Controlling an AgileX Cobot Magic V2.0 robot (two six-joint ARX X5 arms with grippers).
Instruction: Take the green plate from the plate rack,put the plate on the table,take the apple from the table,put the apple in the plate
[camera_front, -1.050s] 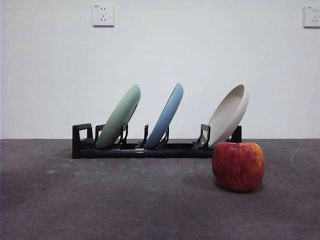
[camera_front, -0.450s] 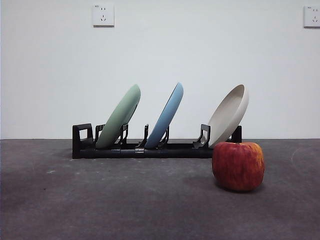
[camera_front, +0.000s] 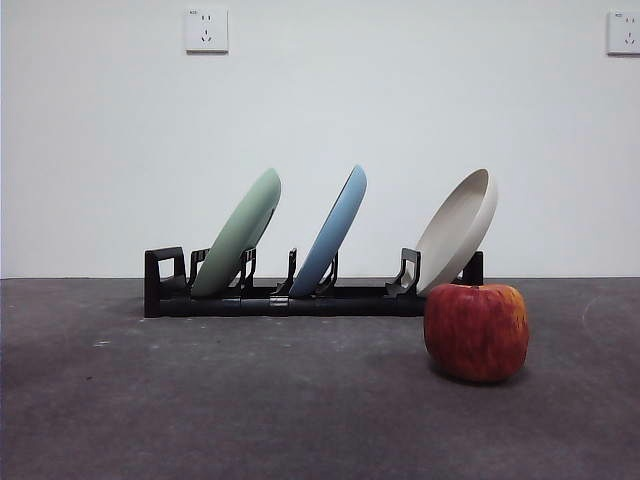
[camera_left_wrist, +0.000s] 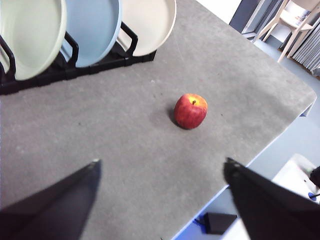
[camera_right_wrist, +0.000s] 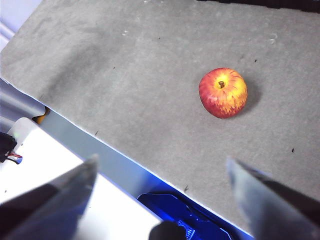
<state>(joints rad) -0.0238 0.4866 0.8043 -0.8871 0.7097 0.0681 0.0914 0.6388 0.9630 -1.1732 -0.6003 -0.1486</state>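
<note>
The green plate (camera_front: 240, 232) leans in the left slot of the black plate rack (camera_front: 300, 298); it also shows in the left wrist view (camera_left_wrist: 30, 35). The red apple (camera_front: 476, 331) sits on the dark grey table (camera_front: 250, 400) in front of the rack's right end, and shows in the left wrist view (camera_left_wrist: 190, 110) and the right wrist view (camera_right_wrist: 223, 92). My left gripper (camera_left_wrist: 160, 167) is open and empty, high above the table, apart from the apple. My right gripper (camera_right_wrist: 160, 165) is open and empty, high over the table's edge.
A light blue plate (camera_front: 331, 229) and a beige plate (camera_front: 458, 229) lean in the rack's other slots. The table's edge (camera_right_wrist: 100, 135) runs near the apple, with floor and equipment beyond. Two wall sockets sit on the white wall behind.
</note>
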